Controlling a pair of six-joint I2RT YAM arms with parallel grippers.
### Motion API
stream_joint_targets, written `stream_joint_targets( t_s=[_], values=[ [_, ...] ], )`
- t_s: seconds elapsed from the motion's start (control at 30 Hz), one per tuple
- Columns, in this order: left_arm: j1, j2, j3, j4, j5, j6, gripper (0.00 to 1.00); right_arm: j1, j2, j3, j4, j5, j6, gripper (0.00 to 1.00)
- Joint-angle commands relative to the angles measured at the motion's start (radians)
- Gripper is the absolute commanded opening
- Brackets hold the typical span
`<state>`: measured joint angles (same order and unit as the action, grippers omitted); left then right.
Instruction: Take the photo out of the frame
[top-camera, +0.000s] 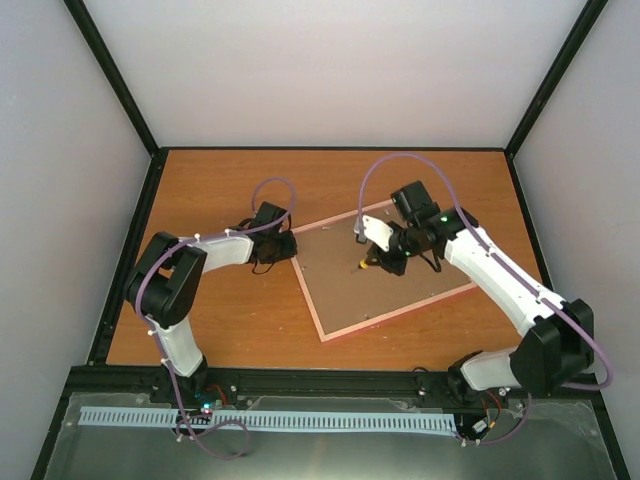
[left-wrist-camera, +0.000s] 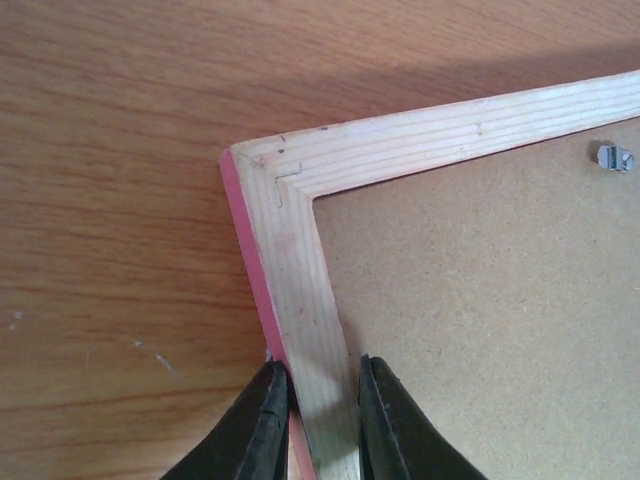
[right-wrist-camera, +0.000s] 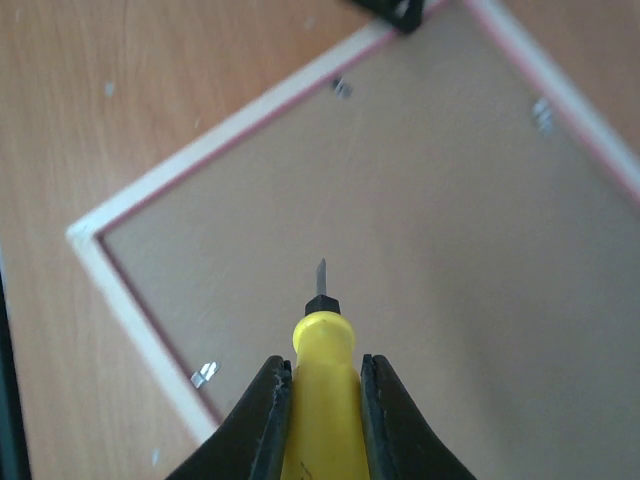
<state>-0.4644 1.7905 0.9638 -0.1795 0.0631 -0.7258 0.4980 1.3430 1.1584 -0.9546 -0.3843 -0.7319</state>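
We see the left gripper (left-wrist-camera: 322, 370) pinching the frame (left-wrist-camera: 290, 260) rail near its ten-o'clock corner, the backing panel (left-wrist-camera: 480, 330) seated inside. The right gripper (right-wrist-camera: 325, 365) clamps a screwdriver (right-wrist-camera: 322, 410).

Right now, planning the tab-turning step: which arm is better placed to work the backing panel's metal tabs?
Likely right: right pincer holds the yellow screwdriver, tip over the backing panel; left pincer grips the frame.
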Motion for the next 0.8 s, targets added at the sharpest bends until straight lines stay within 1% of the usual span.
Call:
stream_joint_targets(
  t_s=[0.0, 0.17, 0.33, 0.37, 0.5, 0.67, 0.77],
  values=[
    [0.016, 0.008, -0.047, -0.062, 0.004, 0.183, 0.01, 0.003, 0.083, 0.078, 0.152, -0.118, 0.146, 0.03],
    [0.017, 0.012, -0.038, -0.040, 0.012, 0.235, 0.01, 0.011, 0.182, 0.108, 0.265, -0.204, 0.226, 0.03],
    [0.029, -0.004, -0.058, -0.009, 0.031, 0.204, 0.01, 0.047, 0.290, 0.129, 0.309, -0.217, 0.255, 0.03],
    [0.037, -0.019, -0.074, 0.007, 0.048, 0.191, 0.01, 0.054, 0.302, 0.127, 0.321, -0.218, 0.264, 0.03],
    [0.059, -0.078, -0.175, 0.159, 0.150, 0.143, 0.01, 0.071, 0.334, 0.126, 0.371, -0.220, 0.314, 0.03],
    [0.059, -0.119, -0.235, 0.254, 0.178, 0.116, 0.01, 0.091, 0.384, 0.157, 0.385, -0.211, 0.362, 0.03],
    [0.059, -0.133, -0.260, 0.281, 0.183, 0.116, 0.01, 0.105, 0.423, 0.183, 0.370, -0.209, 0.386, 0.03]
  ],
)
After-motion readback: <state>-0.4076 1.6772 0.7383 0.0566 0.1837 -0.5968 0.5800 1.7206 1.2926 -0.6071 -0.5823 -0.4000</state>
